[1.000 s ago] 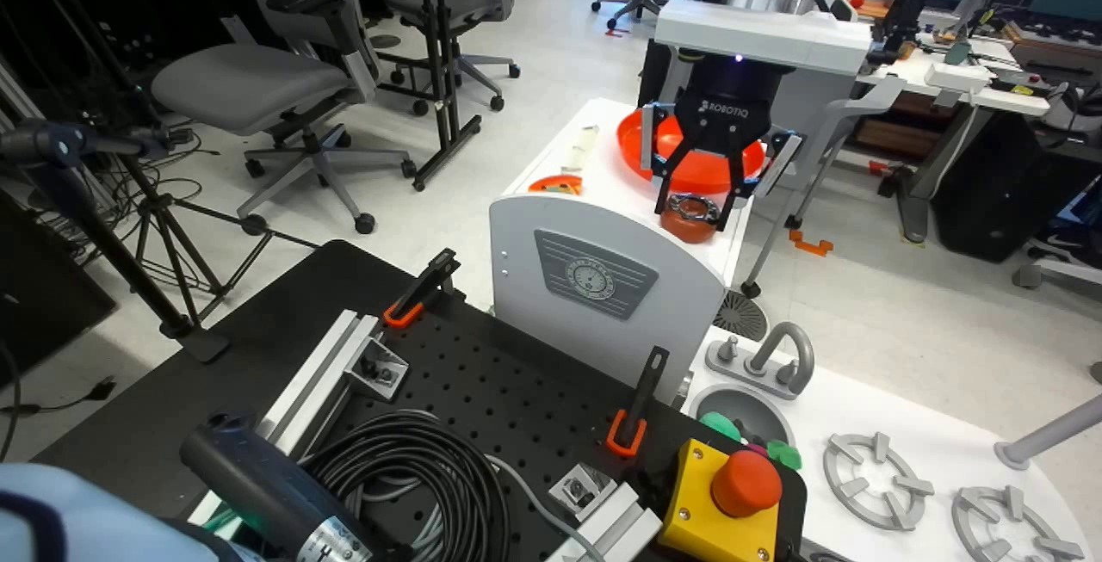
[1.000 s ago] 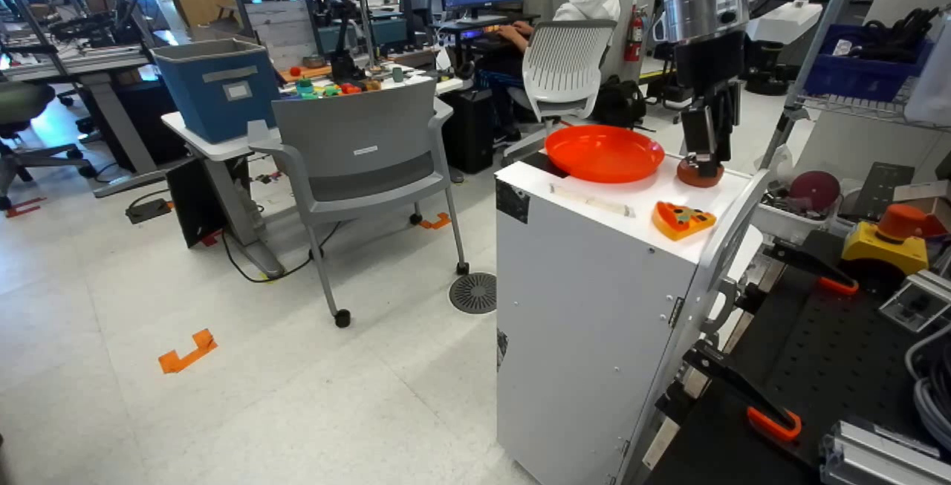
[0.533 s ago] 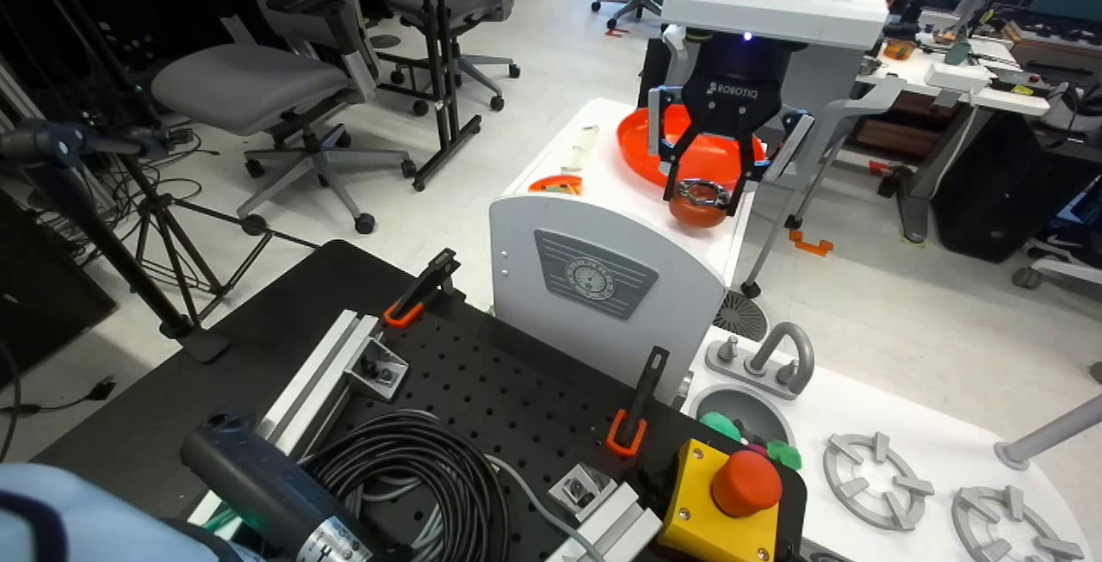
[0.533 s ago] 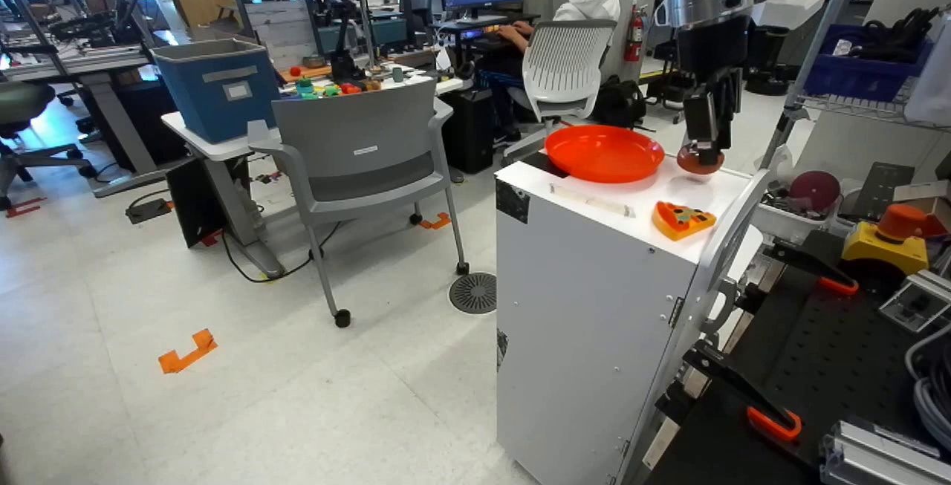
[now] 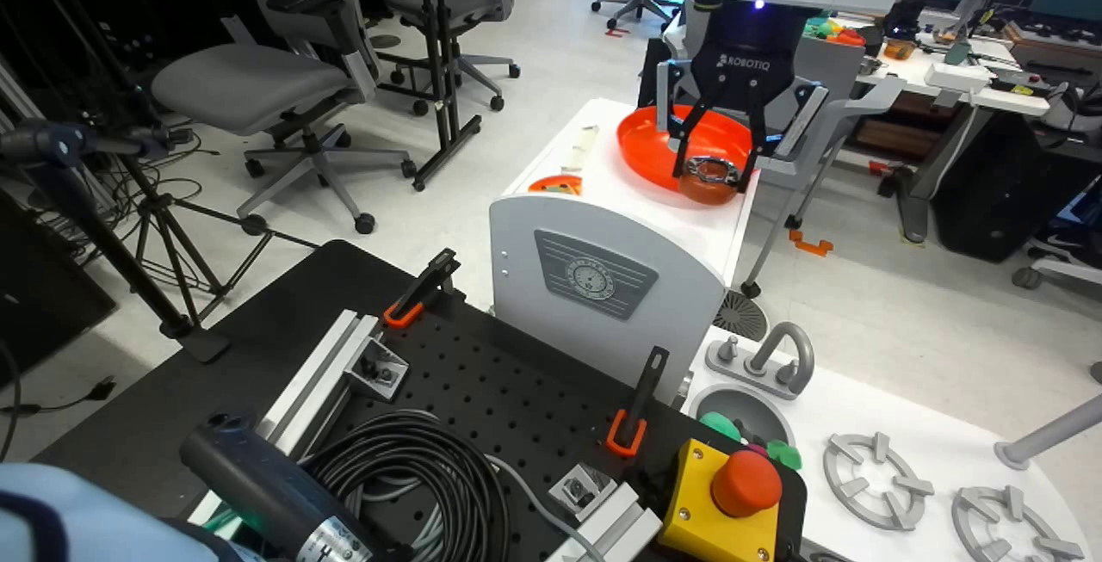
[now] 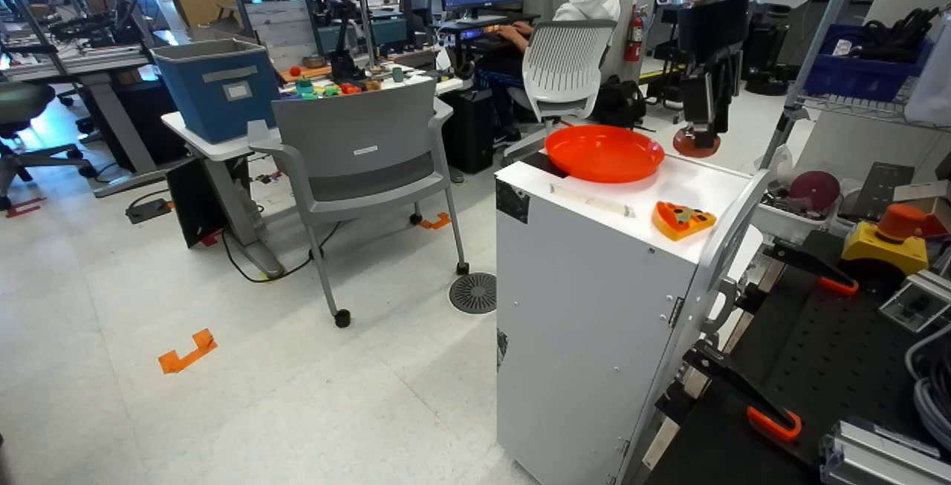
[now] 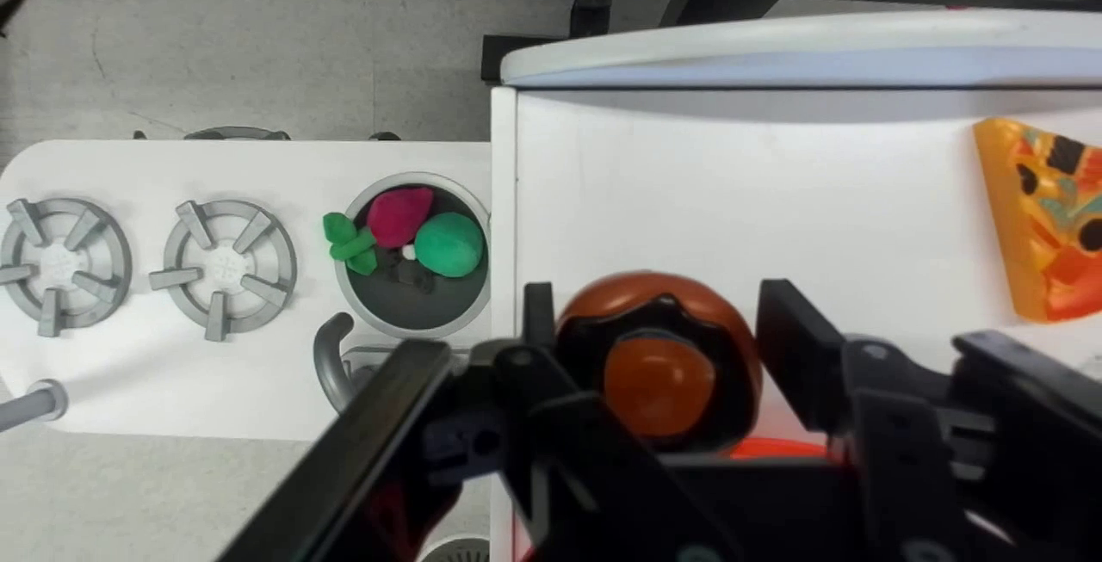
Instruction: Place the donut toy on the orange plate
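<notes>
The donut toy [image 5: 708, 193] is brown with a dark glossy top. My gripper [image 5: 711, 176] is shut on it, one finger on each side, and holds it above the white cabinet top. In the wrist view the donut toy [image 7: 656, 290] sits between the two black fingers. The orange plate [image 5: 644, 147] lies on the cabinet top; in an exterior view it is partly behind the gripper and toy. In an exterior view the plate [image 6: 603, 154] is fully visible, with the held donut toy [image 6: 692, 145] to its right. Only a sliver of the plate [image 7: 779, 448] shows in the wrist view.
A toy pizza slice [image 6: 680, 219] lies on the cabinet top [image 6: 639, 206], near its raised grey panel [image 5: 603, 278]. A toy sink [image 7: 413, 299] with soft toys and stove rings [image 7: 228, 256] stand beside it. A grey chair [image 6: 356, 151] is close by.
My gripper has lifted the donut toy off the cabinet top. In an exterior view both have moved up and slightly right, now overlapping the plate's near rim.
</notes>
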Motion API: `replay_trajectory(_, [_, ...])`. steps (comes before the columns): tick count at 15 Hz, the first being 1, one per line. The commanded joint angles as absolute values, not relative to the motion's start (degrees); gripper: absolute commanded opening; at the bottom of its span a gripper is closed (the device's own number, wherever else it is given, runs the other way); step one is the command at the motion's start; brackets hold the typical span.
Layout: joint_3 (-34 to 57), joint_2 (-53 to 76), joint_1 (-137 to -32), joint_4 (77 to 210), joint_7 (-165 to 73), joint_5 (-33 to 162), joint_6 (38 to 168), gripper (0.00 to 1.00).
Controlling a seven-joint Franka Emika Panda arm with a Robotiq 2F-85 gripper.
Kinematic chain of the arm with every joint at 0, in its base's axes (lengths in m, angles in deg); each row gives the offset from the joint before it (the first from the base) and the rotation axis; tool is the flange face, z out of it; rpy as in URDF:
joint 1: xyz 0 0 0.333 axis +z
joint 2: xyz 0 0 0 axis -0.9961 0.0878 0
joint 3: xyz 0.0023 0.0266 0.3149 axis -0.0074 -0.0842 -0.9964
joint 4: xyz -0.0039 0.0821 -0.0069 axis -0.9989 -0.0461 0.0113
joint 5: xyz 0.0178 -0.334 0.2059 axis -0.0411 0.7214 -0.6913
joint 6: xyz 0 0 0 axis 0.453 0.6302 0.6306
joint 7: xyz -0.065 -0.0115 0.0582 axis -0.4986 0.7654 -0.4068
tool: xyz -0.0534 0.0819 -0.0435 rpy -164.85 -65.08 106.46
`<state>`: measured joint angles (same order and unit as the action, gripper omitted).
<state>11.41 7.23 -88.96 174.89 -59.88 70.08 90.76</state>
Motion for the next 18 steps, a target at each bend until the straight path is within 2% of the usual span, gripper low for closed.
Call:
replay_trajectory(1, [11.01, 6.37, -88.82, 172.23, -58.92, 68.77, 86.84, 0.35])
replay_trajectory(10, [10.2, 7.46, -88.48, 165.81, -57.59, 67.75, 79.59, 0.35])
replay_trajectory(18, [10.52, 8.29, -88.68, 161.16, -54.57, 65.33, 81.14, 0.35])
